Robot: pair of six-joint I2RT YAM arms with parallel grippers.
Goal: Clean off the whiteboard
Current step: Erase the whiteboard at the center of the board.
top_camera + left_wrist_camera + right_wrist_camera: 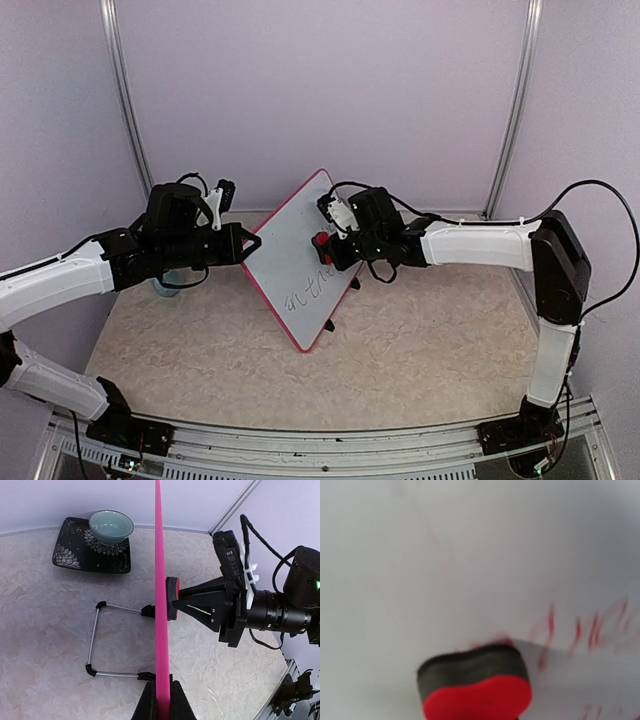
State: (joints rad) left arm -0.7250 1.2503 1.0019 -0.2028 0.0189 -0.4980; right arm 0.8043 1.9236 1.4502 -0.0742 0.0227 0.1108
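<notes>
The whiteboard [285, 250], white with a pink-red frame, stands tilted on edge at the table's middle. My left gripper [250, 243] is shut on its left frame edge. In the left wrist view that frame [159, 555] runs edge-on between my left gripper's [161, 703] jaws. My right gripper [335, 248] is shut on a red and black eraser [322, 240] and presses it flat against the board's face. The eraser [173, 597] is clear of the frame. In the right wrist view the eraser [477, 697] lies on the whiteboard [470, 555], with smeared marks [570, 630] to its right. Handwriting [305, 290] shows lower on the board.
A pale green bowl [111, 526] sits on a black patterned plate [75, 557] to the left of the board. The board's wire stand [92, 645] with black feet rests on the marble-look table [420, 350]. Purple walls enclose the table.
</notes>
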